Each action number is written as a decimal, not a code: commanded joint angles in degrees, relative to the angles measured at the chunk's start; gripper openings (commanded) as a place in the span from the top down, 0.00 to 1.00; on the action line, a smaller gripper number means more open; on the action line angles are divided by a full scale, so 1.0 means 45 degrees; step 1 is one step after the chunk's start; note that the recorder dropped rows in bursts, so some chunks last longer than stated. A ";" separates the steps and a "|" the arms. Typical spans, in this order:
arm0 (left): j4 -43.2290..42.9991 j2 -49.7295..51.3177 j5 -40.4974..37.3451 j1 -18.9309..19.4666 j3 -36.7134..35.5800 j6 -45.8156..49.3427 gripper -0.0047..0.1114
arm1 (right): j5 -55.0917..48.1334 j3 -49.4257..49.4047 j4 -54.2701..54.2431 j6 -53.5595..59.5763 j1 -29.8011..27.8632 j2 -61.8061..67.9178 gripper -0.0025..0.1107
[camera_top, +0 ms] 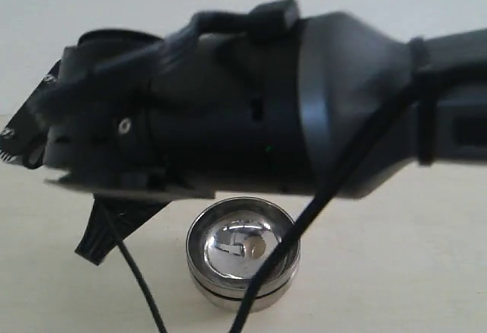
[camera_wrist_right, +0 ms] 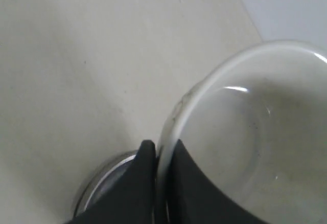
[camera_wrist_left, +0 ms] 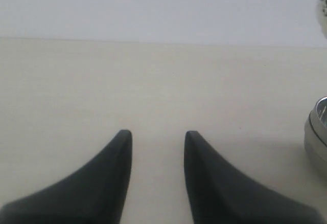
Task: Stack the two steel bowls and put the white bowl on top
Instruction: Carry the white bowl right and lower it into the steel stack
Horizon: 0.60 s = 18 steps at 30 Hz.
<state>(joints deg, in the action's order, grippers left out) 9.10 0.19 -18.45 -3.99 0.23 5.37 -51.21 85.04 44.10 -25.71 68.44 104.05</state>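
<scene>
The two steel bowls [camera_top: 243, 253] stand nested on the table, one inside the other, with a seam showing round the outside. In the right wrist view the white bowl [camera_wrist_right: 255, 132] is held up at a tilt. My right gripper [camera_wrist_right: 162, 144] is shut on its rim, one finger inside and one outside. A steel bowl's rim [camera_wrist_right: 104, 178] shows beneath the fingers. My left gripper [camera_wrist_left: 156, 134] is open and empty, well up over bare table, with the steel bowls' side [camera_wrist_left: 318, 132] off to one edge. The exterior view does not show the white bowl.
A big dark arm [camera_top: 251, 105] with its cable [camera_top: 335, 181] crosses close to the exterior camera and hides most of the scene. The pale table [camera_top: 396, 272] runs back to a plain white wall [camera_wrist_left: 153, 4].
</scene>
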 commanded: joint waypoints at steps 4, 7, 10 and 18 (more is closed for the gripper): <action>0.0015 -0.0042 0.0085 0.0036 -0.0050 0.0036 0.68 | 0.0423 -0.0620 -0.3666 0.1449 -0.1781 -0.0595 0.98; 0.0015 -0.0042 0.0085 0.0036 -0.0050 0.0036 0.68 | 0.1501 -0.1552 -0.3768 0.1312 -0.2168 -0.0595 0.98; 0.0015 -0.0042 0.0085 0.0036 -0.0050 0.0036 0.68 | 0.2090 -0.2536 -0.3791 0.1078 -0.2281 -0.0595 0.98; 0.0015 -0.0042 0.0085 0.0036 -0.0050 0.0036 0.68 | 0.3033 -0.3773 -0.4275 0.1368 -0.2281 -0.0595 0.98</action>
<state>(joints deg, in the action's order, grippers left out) 9.10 0.19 -18.45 -3.99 0.23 5.37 -40.59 69.47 24.94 -20.02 58.52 102.05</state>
